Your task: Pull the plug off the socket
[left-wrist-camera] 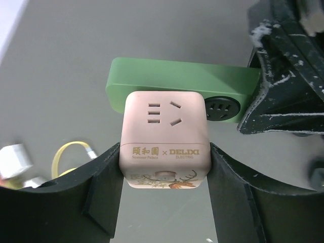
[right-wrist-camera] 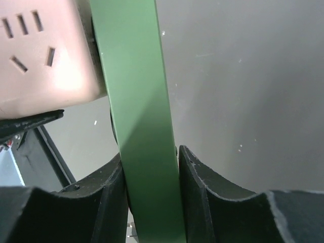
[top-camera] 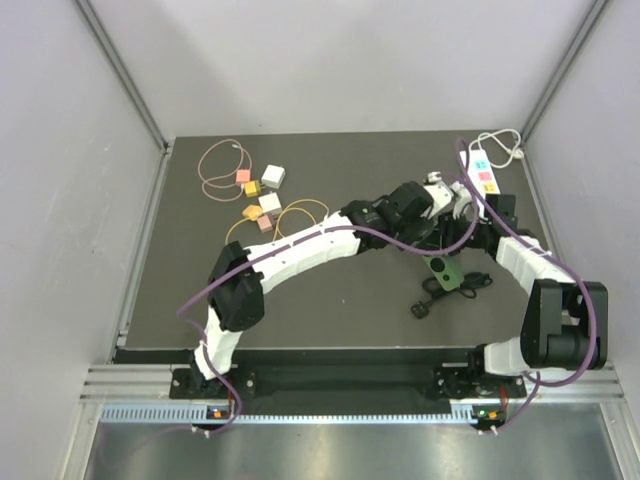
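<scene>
You have one green socket strip point(right-wrist-camera: 136, 76) running up the middle of the frame, with your right gripper point(right-wrist-camera: 150, 164) clamped on it. One pink cube plug point(left-wrist-camera: 164, 129) sits mid-frame against the strip's face, apparently seated. Your left gripper point(left-wrist-camera: 166, 159) is clamped on its sides. Both grippers are gripping.

Soft, even light is falling; glare is whitening the pink cube point(right-wrist-camera: 48, 55), and white blocks point(left-wrist-camera: 15, 158) left of it are blurring.
</scene>
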Motion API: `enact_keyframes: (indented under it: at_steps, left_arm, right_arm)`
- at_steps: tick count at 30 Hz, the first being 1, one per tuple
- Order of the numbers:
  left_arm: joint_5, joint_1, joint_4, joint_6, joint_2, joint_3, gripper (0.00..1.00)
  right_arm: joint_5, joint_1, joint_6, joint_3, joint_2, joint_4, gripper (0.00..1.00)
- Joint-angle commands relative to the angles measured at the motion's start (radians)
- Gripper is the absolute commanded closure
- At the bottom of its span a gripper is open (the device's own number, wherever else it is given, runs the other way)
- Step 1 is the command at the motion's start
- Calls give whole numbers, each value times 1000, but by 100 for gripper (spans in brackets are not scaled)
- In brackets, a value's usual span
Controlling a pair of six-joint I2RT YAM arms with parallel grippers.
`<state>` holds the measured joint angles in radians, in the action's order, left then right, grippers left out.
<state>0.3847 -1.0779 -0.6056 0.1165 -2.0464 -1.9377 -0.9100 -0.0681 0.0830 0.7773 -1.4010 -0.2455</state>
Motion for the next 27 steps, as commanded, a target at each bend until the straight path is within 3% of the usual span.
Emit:
enact_keyframes:
  at_steps: [1, 5, 9, 18, 23, 27]
  left_arm:
    - [-378, -5, 173, -187, 161, 18, 100]
    - [-611, 100, 341, -346, 271, 166, 100]
    - [-665, 179, 405, -416, 365, 295, 100]
    - [-681, 188, 337, -400, 324, 235, 100]
    - [-806, 214, 215, -353, 284, 137, 100]
    - [-696, 216, 158, -311, 302, 137, 100]
  right_arm:
    - [178, -6, -19, 14, -16, 101, 100]
    - [178, -10, -19, 13, -15, 100, 100]
    - [177, -12, -19, 14, -16, 100, 100]
    - [180, -12, -12, 14, -19, 98, 100]
    - [177, -10, -9, 16, -24, 95, 100]
    - [177, -12, -11, 16, -24, 97, 100]
